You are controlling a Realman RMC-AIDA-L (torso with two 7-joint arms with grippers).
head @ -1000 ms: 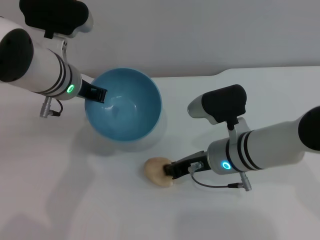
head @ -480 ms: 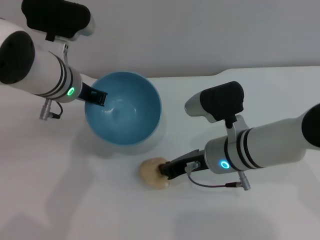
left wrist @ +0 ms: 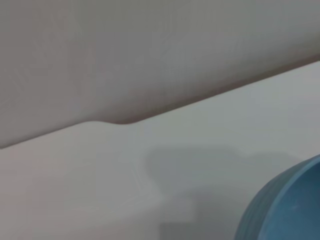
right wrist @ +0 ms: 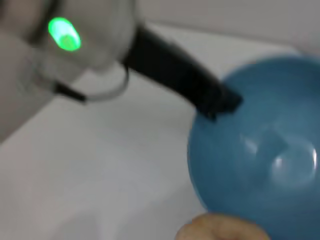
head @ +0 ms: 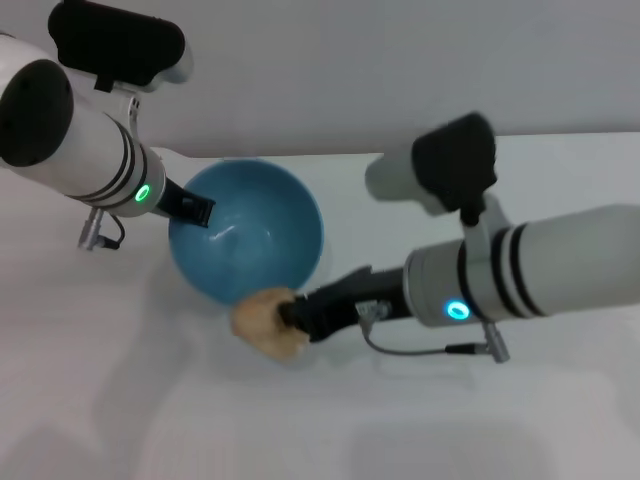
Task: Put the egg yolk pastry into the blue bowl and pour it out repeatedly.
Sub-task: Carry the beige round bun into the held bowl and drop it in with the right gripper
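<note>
The blue bowl (head: 247, 233) is held tilted above the white table, and my left gripper (head: 197, 211) is shut on its left rim. The same bowl (right wrist: 260, 147) fills the right side of the right wrist view, with the left gripper (right wrist: 220, 104) on its rim; a slice of the bowl (left wrist: 285, 210) shows in the left wrist view. The tan egg yolk pastry (head: 262, 321) is lifted off the table at the bowl's near rim, and my right gripper (head: 291, 317) is shut on it. The pastry's top (right wrist: 222, 229) shows in the right wrist view.
The white table (head: 90, 400) spreads around both arms. A grey wall (head: 330, 60) rises behind the table's far edge. Nothing else stands on the surface.
My right gripper has lifted the pastry off the table and carried it left and up to the bowl's near rim. The bowl and left gripper have sunk slightly.
</note>
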